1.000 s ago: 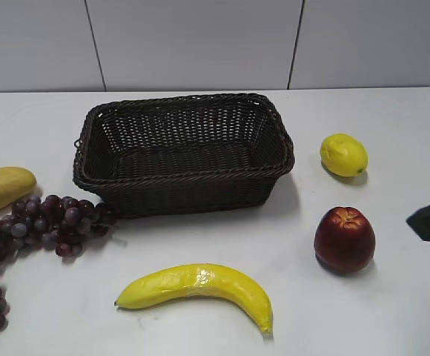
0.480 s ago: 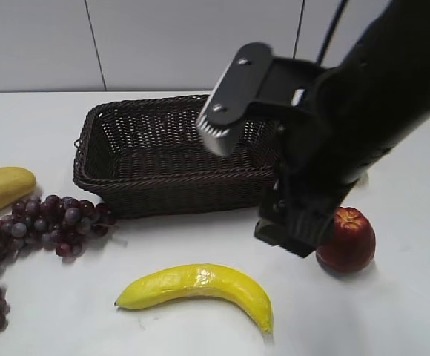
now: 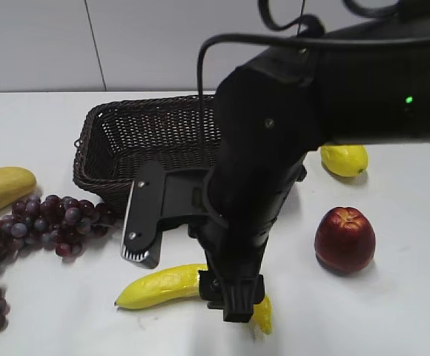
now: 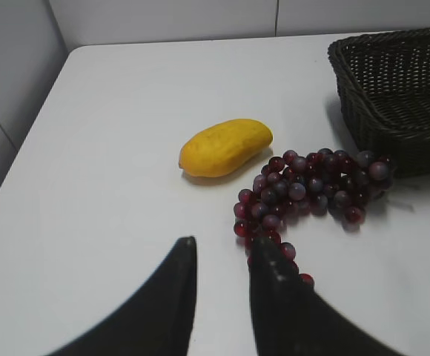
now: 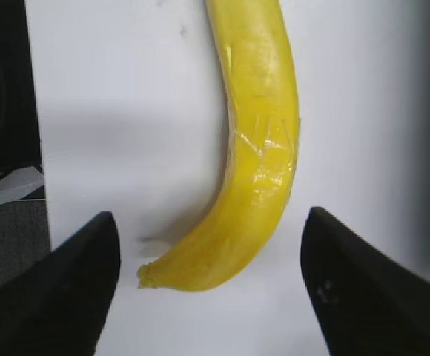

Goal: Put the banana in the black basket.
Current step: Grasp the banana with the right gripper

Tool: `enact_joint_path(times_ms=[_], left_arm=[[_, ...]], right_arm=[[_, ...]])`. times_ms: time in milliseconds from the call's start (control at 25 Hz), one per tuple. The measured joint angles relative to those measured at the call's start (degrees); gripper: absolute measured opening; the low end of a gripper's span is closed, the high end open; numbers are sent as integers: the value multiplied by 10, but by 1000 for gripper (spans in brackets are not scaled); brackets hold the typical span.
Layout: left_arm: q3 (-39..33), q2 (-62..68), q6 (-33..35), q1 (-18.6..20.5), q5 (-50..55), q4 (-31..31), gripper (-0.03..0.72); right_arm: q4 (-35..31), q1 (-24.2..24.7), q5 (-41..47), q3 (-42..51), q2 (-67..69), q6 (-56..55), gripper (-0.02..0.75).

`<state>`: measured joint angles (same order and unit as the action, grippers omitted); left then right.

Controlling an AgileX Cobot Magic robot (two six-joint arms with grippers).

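From out front, the right hand (image 3: pixel 189 259) hangs spread wide right over the banana (image 3: pixel 163 285), which lies on the white counter (image 3: pixel 67 326) just in front of the black basket (image 3: pixel 118 141). The arm hides the banana's middle, so I can't tell how well the fingers straddle it. A red apple (image 3: pixel 344 239) sits off to the right, clear of the arm's path.

The left wrist view shows the left hand (image 4: pixel 221 256) partly open, holding nothing, above the counter beside the grapes (image 4: pixel 311 189) and a pale yellow fruit (image 4: pixel 225 147).

The right wrist view has the banana (image 5: pixel 256 141) running lengthwise between the two open fingers (image 5: pixel 359 278), near its stem end. Gripping that far toward the tip, I'd guess the glossy skin could slip or the long end swing down and catch the basket rim.
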<state>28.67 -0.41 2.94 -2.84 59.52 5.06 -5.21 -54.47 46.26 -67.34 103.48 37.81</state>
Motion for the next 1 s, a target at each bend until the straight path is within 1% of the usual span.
enact_joint_path(times_ms=[80,120,160,240,320,400,480,560,600,640,720,800,880,1000], left_arm=[[0,0,0,0,0,0,239],[0,0,0,0,0,0,239],[0,0,0,0,0,0,239],[0,0,0,0,0,0,239],[0,0,0,0,0,0,239],[0,0,0,0,0,0,239],[0,0,0,0,0,0,239],[0,0,0,0,0,0,239],[0,0,0,0,0,0,239],[0,0,0,0,0,0,239],[0,0,0,0,0,0,239],[0,0,0,0,0,0,239],[0,0,0,0,0,0,239],[0,0,0,0,0,0,239]], right_arm=[[0,0,-16,0,18,17,569],[0,0,-27,0,24,22,552],[0,0,-33,0,27,24,530],[0,0,-42,0,33,26,458],[-3,0,-48,0,37,27,373],[-6,1,-61,0,42,27,331],[-7,3,-73,0,49,28,321],[-9,9,-79,0,56,29,329],[-11,12,-79,-1,60,29,347],[-14,15,-79,-1,62,29,375],[-18,22,-79,-2,67,29,479],[-18,27,-79,-2,70,29,540],[-19,32,-86,-2,75,29,564],[-20,40,-94,-2,86,29,562]])
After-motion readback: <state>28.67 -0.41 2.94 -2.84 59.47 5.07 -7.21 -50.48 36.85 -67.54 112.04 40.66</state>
